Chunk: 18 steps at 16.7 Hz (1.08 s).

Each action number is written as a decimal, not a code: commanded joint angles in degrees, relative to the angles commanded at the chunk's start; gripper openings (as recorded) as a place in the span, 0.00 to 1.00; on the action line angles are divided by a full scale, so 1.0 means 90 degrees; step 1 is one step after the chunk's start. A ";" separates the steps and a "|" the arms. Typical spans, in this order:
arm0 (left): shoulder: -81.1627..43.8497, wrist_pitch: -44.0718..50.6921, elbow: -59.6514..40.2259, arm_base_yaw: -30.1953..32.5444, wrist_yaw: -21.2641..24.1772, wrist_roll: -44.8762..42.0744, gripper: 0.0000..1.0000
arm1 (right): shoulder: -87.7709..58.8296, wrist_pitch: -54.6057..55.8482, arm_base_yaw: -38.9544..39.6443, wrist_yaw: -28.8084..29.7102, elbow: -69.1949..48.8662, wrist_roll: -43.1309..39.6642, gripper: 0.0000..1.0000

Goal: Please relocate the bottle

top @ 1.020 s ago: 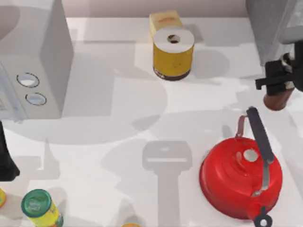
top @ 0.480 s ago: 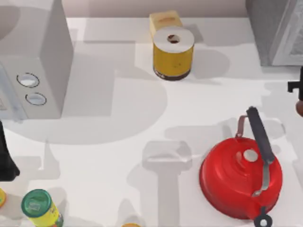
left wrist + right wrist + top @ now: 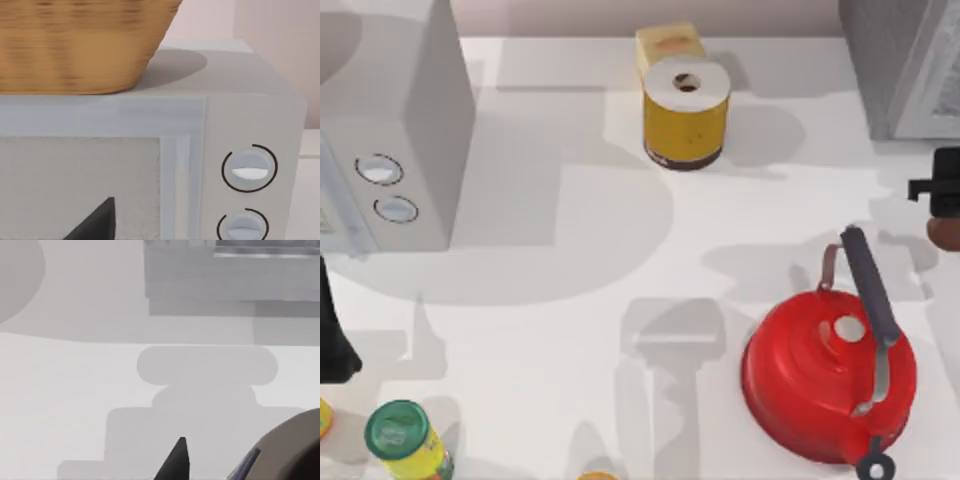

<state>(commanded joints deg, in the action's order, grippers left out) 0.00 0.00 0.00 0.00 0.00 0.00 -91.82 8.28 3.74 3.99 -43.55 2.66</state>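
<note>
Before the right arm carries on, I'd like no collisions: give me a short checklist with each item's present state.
1. Bottle held at the right gripper, top view's right edge: cannot tell, mostly cut off.
2. Bottle lifted off the table: cannot tell.
3. Red kettle handle apart from the bottle: ok, a gap shows.
4. Yellow canister out of the way: ok, far toward the back.
5. Left gripper parked by the microwave: ok.

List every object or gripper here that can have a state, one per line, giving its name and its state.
bottle: held at the table's right edge, mostly cut off by the frame.
right gripper: around the bottle's top.
red kettle: upright, lid on, handle raised.
yellow canister: standing upright.
green-lidded jar: lid on.
left gripper: parked, left edge.
</note>
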 joint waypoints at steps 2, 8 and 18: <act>0.0000 0.0000 0.0000 0.0000 0.0000 0.0000 1.00 | -0.0334 0.0391 -0.0015 0.0002 0.0013 -0.0006 0.00; 0.0000 0.0000 0.0000 0.0000 0.0000 0.0000 1.00 | -0.0575 0.0606 -0.0030 -0.0005 0.0067 -0.0014 0.00; 0.0000 0.0000 0.0000 0.0000 0.0000 0.0000 1.00 | -0.0575 0.0606 -0.0030 -0.0005 0.0067 -0.0014 0.75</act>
<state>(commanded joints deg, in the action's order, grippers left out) 0.00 0.00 0.00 0.00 0.00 0.00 -96.99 13.74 3.47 3.94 -42.95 2.54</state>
